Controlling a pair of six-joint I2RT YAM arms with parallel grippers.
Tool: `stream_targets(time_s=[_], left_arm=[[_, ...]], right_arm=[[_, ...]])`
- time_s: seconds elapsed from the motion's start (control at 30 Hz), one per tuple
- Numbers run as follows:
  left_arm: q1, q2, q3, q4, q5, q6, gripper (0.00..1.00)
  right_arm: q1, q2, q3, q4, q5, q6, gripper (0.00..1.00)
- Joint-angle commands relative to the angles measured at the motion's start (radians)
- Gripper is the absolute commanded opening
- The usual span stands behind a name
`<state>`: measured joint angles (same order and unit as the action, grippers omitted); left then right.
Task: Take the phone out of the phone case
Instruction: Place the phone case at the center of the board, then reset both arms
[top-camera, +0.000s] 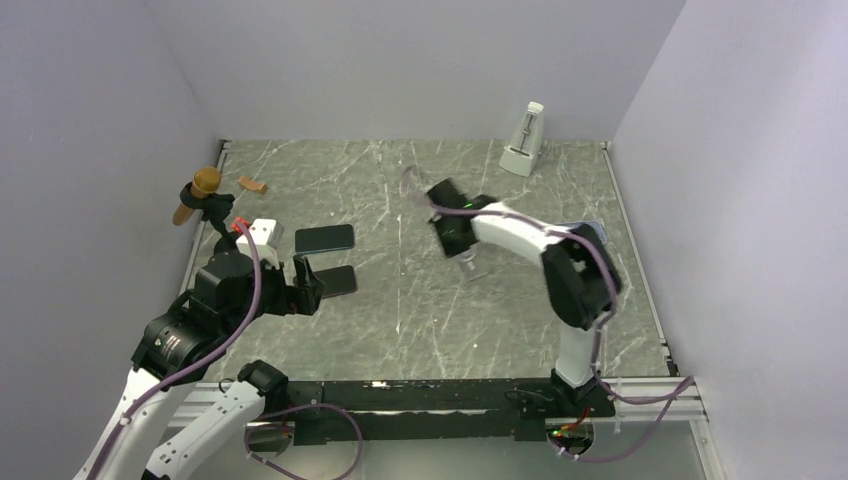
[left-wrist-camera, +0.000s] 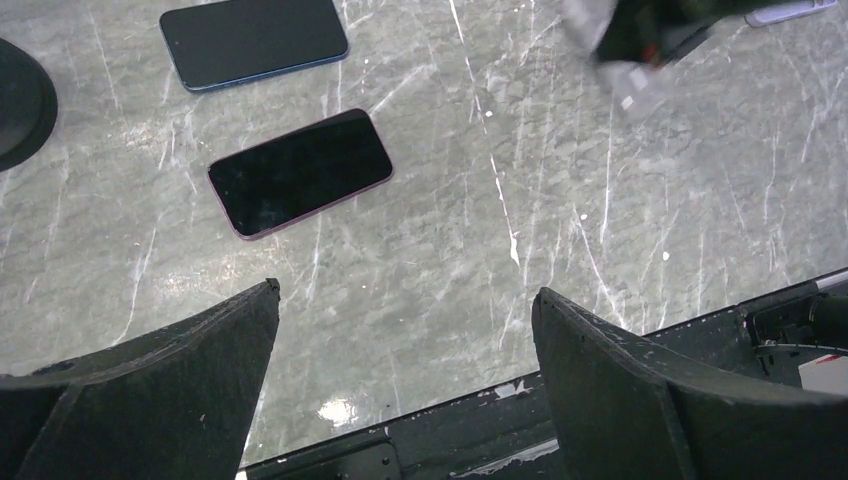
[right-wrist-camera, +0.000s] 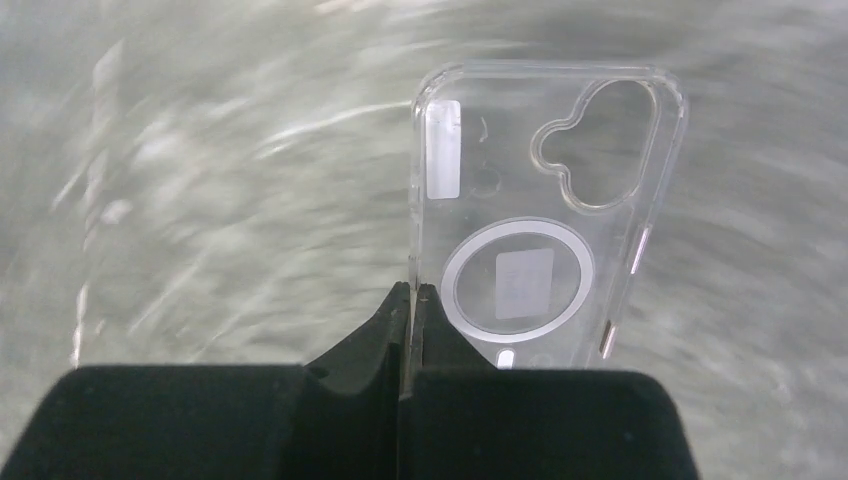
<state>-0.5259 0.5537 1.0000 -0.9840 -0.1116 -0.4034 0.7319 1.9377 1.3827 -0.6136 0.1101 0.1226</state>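
Black and spread wide, the fingers of the left gripper (left-wrist-camera: 405, 300) hang over the grey marbled table (top-camera: 420, 330) at the lower left of the overhead view, with nothing between them. Just beyond their tips a dark phone with a pinkish rim (left-wrist-camera: 300, 172) lies flat, screen up, apart from the fingers. A little farther on, a second dark phone with a blue rim (left-wrist-camera: 255, 40) lies the same way, close to the first but not touching it. Both look bare from where I stand.

Out at the middle of the table the right gripper (right-wrist-camera: 412, 290) points down, its fingers pressed together on one long edge of the clear phone case (right-wrist-camera: 545, 200). The case is empty: I can see through it to the streaked, blurred table behind. It has a round ring in the middle and a lobed camera cutout in its top right corner. Whether it touches the table I cannot tell.

At the right, partly hidden behind that arm's elbow, lies a pale lavender flat piece (top-camera: 585, 227); I cannot make out what it is.

Farther left, a black stand (top-camera: 212, 208) holds a wooden-handled thing (top-camera: 197, 192), with a white block (top-camera: 262, 233) beside it and a tan scrap (top-camera: 253, 185) beyond. By the far wall stands a pale metronome-shaped object (top-camera: 523, 140).
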Motion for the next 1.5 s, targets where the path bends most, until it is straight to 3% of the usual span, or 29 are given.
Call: stream_targets(time_s=[0.0, 0.13, 0.37, 0.47, 0.6, 0.83, 0.87, 0.93, 1.07, 1.13, 1.3, 1.47], left_arm=[[0.003, 0.018, 0.008, 0.045, -0.006, 0.029, 0.99], [0.003, 0.007, 0.008, 0.053, -0.01, 0.038, 0.99], [0.003, 0.009, 0.023, 0.053, -0.023, 0.058, 0.99], [0.003, 0.01, 0.029, 0.052, -0.021, 0.064, 0.99], [0.004, 0.004, 0.029, 0.048, -0.016, 0.062, 1.0], [0.003, -0.006, 0.037, 0.035, 0.0, 0.046, 0.99], [0.004, -0.005, 0.037, 0.035, 0.004, 0.046, 0.99], [0.004, -0.004, 0.038, 0.033, 0.011, 0.045, 0.99], [0.003, -0.004, 0.033, 0.034, 0.024, 0.034, 0.99], [0.003, -0.005, 0.028, 0.04, 0.033, 0.026, 0.99], [0.003, -0.005, -0.002, 0.075, 0.057, 0.003, 0.99], [0.004, -0.042, -0.041, 0.141, 0.021, -0.065, 0.99]], right_arm=[[-0.253, -0.205, -0.074, 0.059, 0.117, 0.339, 0.0], [-0.463, -0.276, -0.115, -0.046, 0.166, 0.577, 0.0], [-0.819, -0.267, -0.176, -0.263, 0.075, 0.935, 0.0], [-0.9, -0.236, -0.165, -0.315, 0.094, 0.996, 0.0], [-0.977, -0.24, -0.213, -0.23, 0.071, 1.036, 0.0], [-1.003, -0.134, -0.168, -0.187, 0.109, 1.058, 0.0], [-1.003, -0.124, -0.161, -0.182, 0.121, 1.053, 0.03], [-1.004, -0.114, -0.138, -0.191, 0.134, 1.04, 0.18], [-0.993, -0.168, -0.138, -0.204, 0.147, 0.964, 0.63], [-0.983, -0.234, -0.159, -0.207, 0.16, 0.901, 0.77], [-0.893, -0.409, -0.223, -0.205, 0.081, 0.649, 0.95], [-0.58, -0.618, -0.27, -0.236, 0.055, 0.442, 1.0]])
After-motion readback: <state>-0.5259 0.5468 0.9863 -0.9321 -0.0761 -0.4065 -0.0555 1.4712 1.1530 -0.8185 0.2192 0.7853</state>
